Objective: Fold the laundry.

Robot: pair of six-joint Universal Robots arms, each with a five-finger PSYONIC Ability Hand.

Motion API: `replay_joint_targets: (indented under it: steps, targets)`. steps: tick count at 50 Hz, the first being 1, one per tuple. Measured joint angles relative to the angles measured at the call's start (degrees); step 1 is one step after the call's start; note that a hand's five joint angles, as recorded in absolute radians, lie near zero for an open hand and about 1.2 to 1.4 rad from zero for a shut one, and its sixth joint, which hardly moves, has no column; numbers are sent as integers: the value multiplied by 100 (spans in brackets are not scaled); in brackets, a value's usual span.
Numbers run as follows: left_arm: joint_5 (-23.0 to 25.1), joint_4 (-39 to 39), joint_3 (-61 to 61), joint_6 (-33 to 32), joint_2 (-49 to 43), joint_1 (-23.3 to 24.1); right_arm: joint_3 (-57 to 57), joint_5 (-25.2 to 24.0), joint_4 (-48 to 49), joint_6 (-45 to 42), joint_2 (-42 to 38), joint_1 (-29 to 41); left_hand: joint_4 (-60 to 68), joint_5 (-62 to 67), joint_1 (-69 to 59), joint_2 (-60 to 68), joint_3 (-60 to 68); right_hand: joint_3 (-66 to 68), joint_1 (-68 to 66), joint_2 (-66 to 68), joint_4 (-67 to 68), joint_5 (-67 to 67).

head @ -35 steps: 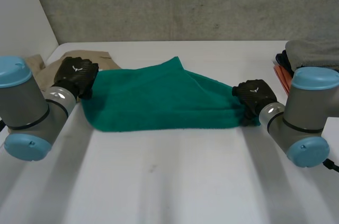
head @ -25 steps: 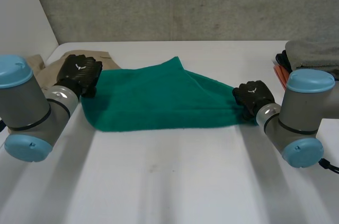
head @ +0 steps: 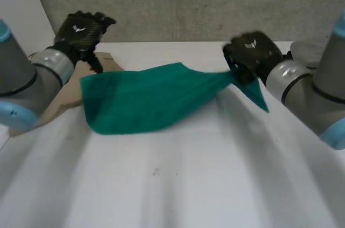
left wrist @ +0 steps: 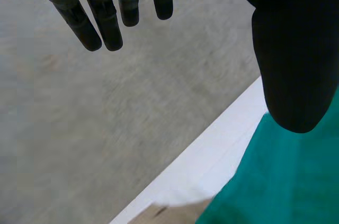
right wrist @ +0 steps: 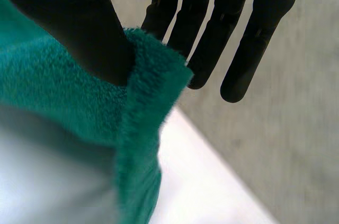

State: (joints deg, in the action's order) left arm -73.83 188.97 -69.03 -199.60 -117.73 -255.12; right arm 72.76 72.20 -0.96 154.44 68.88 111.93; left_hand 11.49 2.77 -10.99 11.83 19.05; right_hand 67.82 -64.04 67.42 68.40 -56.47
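A green towel lies spread across the back half of the white table, its left part flat. Its right end is lifted off the table by my right hand, and a corner hangs down beside that hand. In the right wrist view the thumb pinches the towel's edge against the fingers. My left hand hovers open above the towel's far left corner and touches nothing. In the left wrist view its fingers hang straight, with the towel below the thumb.
A tan cloth lies at the far left of the table, partly under the towel's left edge. A concrete wall closes off the back. The white table's front half is bare.
Both hands have risen from the table. The left one came off the towel's left edge. The right one lifted the towel's right end up and toward the left.
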Motion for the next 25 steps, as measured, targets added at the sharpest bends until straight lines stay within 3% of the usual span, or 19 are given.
replay_joint_targets:
  steps: [9,19,20,21,22,25]
  targets:
    - [799,-1798,2271,-236,-1433,685,-159,-1002,-9,143,1016,340,0,0,0,-11,0,0,0,0,0,0]
    - [1432,-3391,3757,-713,-2876,1532,-518,-1232,-46,444,1172,446,109,68,-135,102,-36,30,-19,0,6,0]
    - [1502,-3502,3808,-769,-2957,1589,-553,-1230,-43,468,1148,439,363,279,-458,334,64,30,-19,0,6,0]
    - [1613,-3645,3873,-858,-3060,1662,-609,-1218,-36,499,1101,423,1646,1531,-1958,1590,1057,30,-19,0,7,0]
    - [1670,-3712,3903,-906,-3108,1695,-639,-1213,-32,513,1072,412,1646,1531,-1958,1590,1057,30,-19,0,7,0]
    - [1812,-3849,4035,-1034,-3214,1761,-773,-1157,-21,550,916,344,4887,4713,-5367,4844,4157,30,-19,0,8,0]
